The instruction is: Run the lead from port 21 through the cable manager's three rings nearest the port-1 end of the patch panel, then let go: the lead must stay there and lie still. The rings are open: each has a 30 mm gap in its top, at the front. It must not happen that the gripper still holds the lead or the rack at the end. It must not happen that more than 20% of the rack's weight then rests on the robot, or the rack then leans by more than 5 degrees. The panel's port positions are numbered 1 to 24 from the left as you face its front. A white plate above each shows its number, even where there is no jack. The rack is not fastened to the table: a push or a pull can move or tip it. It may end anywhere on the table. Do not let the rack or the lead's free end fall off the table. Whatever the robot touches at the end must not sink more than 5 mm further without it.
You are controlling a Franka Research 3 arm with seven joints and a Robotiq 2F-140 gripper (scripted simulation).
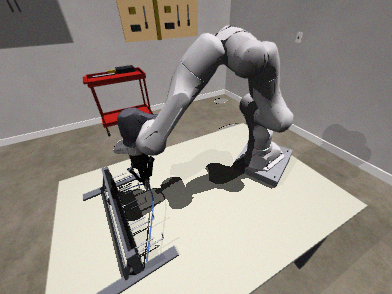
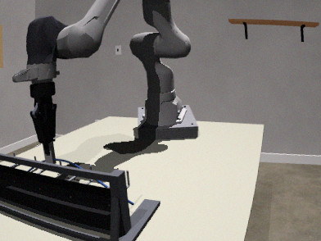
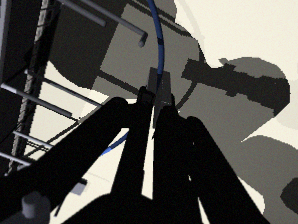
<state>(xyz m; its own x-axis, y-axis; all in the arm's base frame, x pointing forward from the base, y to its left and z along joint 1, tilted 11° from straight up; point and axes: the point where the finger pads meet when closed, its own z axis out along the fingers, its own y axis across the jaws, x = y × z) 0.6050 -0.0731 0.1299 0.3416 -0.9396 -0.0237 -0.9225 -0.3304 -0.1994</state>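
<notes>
My gripper [image 1: 148, 184] [image 2: 49, 155] [image 3: 156, 81] is shut on the blue lead [image 1: 152, 216] [image 2: 98, 180] [image 3: 160, 55], pointing down just beside the rack on the robot's side. The lead passes between the fingertips; in the wrist view one part runs up to the top edge and another shows below left of the fingers. In the exterior view it arcs low behind the rack. The dark rack [image 1: 118, 225] [image 2: 78, 169] stands upright. Thin grey ring bars [image 3: 117, 22] reach out from it toward the lead. Which rings hold the lead, and the port numbers, cannot be made out.
The rack's feet [image 1: 162, 258] [image 2: 148, 210] lie flat on the pale table [image 1: 280, 220] [image 2: 205, 172]. Several bars stick out close to the left of the fingers in the wrist view. The robot's base [image 1: 272, 175] [image 2: 176, 130] stands across the table. A red cart [image 1: 114, 77] is beyond the rack.
</notes>
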